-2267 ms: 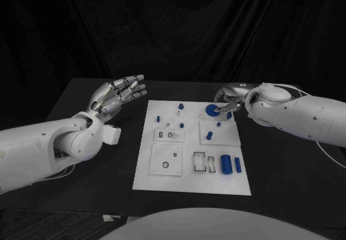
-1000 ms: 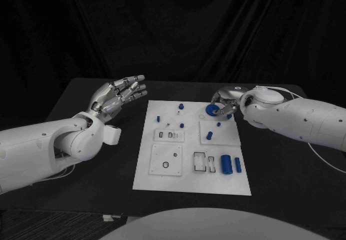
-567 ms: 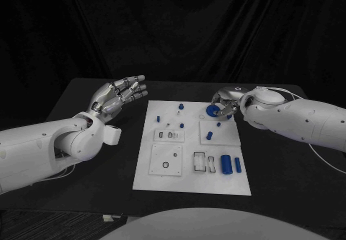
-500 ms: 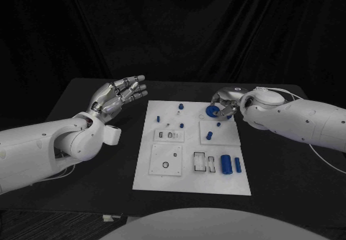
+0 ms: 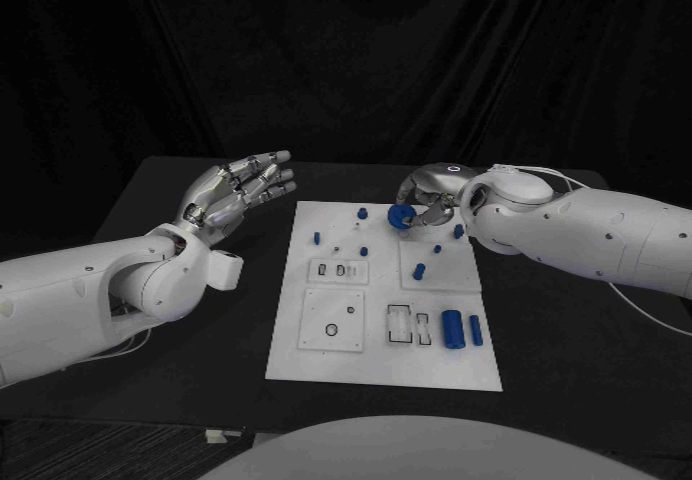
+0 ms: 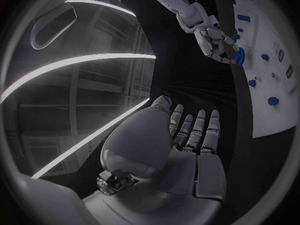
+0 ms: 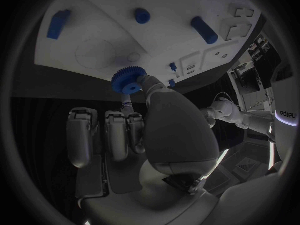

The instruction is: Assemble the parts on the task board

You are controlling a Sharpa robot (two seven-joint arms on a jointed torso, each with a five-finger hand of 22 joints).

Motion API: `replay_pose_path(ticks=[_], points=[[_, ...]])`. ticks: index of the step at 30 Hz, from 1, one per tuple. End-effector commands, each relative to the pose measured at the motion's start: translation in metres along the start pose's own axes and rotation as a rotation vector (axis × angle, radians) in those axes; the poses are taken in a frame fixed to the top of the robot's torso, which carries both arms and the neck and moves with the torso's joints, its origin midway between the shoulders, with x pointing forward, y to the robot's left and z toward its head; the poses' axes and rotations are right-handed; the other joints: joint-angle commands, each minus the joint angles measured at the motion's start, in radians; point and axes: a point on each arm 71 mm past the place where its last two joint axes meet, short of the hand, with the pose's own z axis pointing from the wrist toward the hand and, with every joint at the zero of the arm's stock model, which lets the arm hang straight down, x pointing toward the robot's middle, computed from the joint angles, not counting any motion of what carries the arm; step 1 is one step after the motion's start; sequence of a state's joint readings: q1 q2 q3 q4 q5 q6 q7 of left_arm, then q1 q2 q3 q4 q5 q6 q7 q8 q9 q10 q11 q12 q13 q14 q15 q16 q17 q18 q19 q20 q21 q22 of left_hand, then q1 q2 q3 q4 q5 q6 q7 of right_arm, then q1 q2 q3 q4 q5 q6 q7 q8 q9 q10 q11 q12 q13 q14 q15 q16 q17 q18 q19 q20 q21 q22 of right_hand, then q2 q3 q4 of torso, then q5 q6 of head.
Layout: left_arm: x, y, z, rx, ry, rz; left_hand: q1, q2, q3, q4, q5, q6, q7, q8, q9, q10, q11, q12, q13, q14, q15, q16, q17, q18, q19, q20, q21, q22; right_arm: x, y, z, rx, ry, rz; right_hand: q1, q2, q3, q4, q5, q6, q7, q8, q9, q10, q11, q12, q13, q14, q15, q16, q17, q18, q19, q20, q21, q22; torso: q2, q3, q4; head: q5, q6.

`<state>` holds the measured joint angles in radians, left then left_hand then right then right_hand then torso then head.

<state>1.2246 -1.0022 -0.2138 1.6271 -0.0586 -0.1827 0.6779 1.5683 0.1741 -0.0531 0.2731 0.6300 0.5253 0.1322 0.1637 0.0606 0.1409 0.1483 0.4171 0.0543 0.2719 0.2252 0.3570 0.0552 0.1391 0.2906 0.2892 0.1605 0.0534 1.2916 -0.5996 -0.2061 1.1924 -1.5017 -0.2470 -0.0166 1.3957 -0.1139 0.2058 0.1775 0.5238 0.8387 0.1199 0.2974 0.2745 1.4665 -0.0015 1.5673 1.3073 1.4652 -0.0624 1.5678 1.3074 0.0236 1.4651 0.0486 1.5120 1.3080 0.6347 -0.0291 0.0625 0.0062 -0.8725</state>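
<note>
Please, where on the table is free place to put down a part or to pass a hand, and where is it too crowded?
Free: the black table right of the task board, and the strip between the board and the left hand. Crowded: the board's far end, where the right hand holds the blue gear over small blue parts.

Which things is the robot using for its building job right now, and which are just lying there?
In use:
- blue gear, held by the right hand
- white task board

Just waiting:
- left hand, open, off the board's side
- blue cylinder lying on the board
- blue peg
- black table
</note>
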Motion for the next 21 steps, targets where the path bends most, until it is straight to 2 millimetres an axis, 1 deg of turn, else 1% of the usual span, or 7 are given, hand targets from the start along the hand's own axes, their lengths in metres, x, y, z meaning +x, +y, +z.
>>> replay_pose_path(ticks=[1, 4, 7, 10, 14, 21], points=[[0.002, -0.002, 0.0, 0.028, 0.013, -0.009, 0.006, -0.001, 0.005, 0.001, 0.006, -0.007, 0.001, 0.002, -0.002, 0.001, 0.008, 0.006, -0.001, 0.002, 0.002, 0.003, 0.002, -0.01, 0.006, 0.003, 0.006, 0.001, -0.002, 0.011, 0.004, -0.031, -0.01, -0.005, -0.01, 0.004, 0.008, 0.0, -0.007, 0.029, -0.023, 0.014, 0.028, 0.104, 0.007, 0.003, 0.263, 0.106, 0.006, 0.003, 0.263, -0.003, 0.059, 0.005, -0.004, 0.228, -0.002, 0.0001, 0.0013, 0.002, 0.0], [0.002, -0.002, 0.0, 0.028, 0.013, -0.009, 0.007, -0.002, 0.006, 0.0, 0.006, -0.008, 0.0, 0.001, -0.002, 0.001, 0.009, 0.006, -0.001, 0.003, 0.003, 0.004, 0.002, -0.01, 0.007, 0.003, 0.006, 0.001, -0.002, 0.021, 0.01, -0.055, -0.007, -0.005, -0.01, 0.004, 0.008, -0.001, -0.009, 0.028, -0.022, 0.014, 0.027, 0.104, 0.007, 0.003, 0.263, 0.106, 0.006, 0.003, 0.263, -0.003, 0.059, 0.006, -0.005, 0.227, -0.002, 0.0007, 0.0019, 0.001, 0.0], [0.002, -0.002, 0.0, 0.028, 0.014, -0.009, 0.007, -0.002, 0.006, 0.0, 0.006, -0.008, 0.0, 0.001, -0.002, 0.001, 0.009, 0.006, -0.001, 0.003, 0.003, 0.004, 0.002, -0.01, 0.007, 0.003, 0.006, 0.001, -0.002, 0.031, 0.016, -0.079, -0.002, -0.006, -0.01, 0.004, 0.009, -0.001, -0.011, 0.028, -0.022, 0.013, 0.027, 0.104, 0.008, 0.003, 0.263, 0.106, 0.006, 0.003, 0.263, -0.003, 0.06, 0.006, -0.004, 0.228, -0.003, 0.0004, 0.0024, -0.001, 0.0], [0.003, -0.002, 0.001, 0.028, 0.016, -0.011, 0.007, -0.002, 0.006, 0.0, 0.006, -0.008, 0.0, 0.001, -0.002, 0.001, 0.009, 0.006, -0.001, 0.003, 0.003, 0.004, 0.002, -0.01, 0.007, 0.003, 0.006, 0.001, -0.001, 0.041, 0.023, -0.099, 0.009, -0.009, -0.009, 0.004, 0.009, -0.002, -0.012, 0.027, -0.022, 0.012, 0.027, 0.104, 0.008, 0.003, 0.263, 0.106, 0.007, 0.003, 0.263, -0.003, 0.06, 0.006, -0.004, 0.228, -0.001, 0.0006, 0.0022, -0.003, 0.0], [0.004, -0.001, 0.001, 0.028, 0.019, -0.013, 0.007, -0.002, 0.006, 0.0, 0.006, -0.008, 0.0, 0.001, -0.002, 0.001, 0.009, 0.006, -0.001, 0.003, 0.003, 0.004, 0.002, -0.01, 0.007, 0.003, 0.006, 0.001, 0.0, 0.049, 0.032, -0.111, 0.025, -0.014, -0.009, 0.004, 0.011, -0.003, -0.013, 0.026, -0.021, 0.011, 0.026, 0.104, 0.008, 0.003, 0.263, 0.106, 0.007, 0.003, 0.263, -0.003, 0.059, 0.006, -0.005, 0.228, 0.002, 0.0014, 0.002, -0.004, 0.0], [0.005, -0.001, 0.001, 0.028, 0.022, -0.015, 0.008, -0.003, 0.007, -0.001, 0.007, -0.01, 0.0, 0.001, -0.002, 0.0, 0.011, 0.007, -0.001, 0.004, 0.004, 0.005, 0.002, -0.011, 0.009, 0.003, 0.007, 0.001, 0.007, 0.057, 0.043, -0.115, 0.056, -0.018, -0.008, 0.005, 0.015, -0.006, -0.017, 0.019, -0.018, 0.005, 0.024, 0.104, 0.011, 0.003, 0.263, 0.106, 0.009, 0.003, 0.263, -0.003, 0.059, 0.008, -0.006, 0.227, 0.003, 0.0009, 0.0011, -0.001, 0.0]])
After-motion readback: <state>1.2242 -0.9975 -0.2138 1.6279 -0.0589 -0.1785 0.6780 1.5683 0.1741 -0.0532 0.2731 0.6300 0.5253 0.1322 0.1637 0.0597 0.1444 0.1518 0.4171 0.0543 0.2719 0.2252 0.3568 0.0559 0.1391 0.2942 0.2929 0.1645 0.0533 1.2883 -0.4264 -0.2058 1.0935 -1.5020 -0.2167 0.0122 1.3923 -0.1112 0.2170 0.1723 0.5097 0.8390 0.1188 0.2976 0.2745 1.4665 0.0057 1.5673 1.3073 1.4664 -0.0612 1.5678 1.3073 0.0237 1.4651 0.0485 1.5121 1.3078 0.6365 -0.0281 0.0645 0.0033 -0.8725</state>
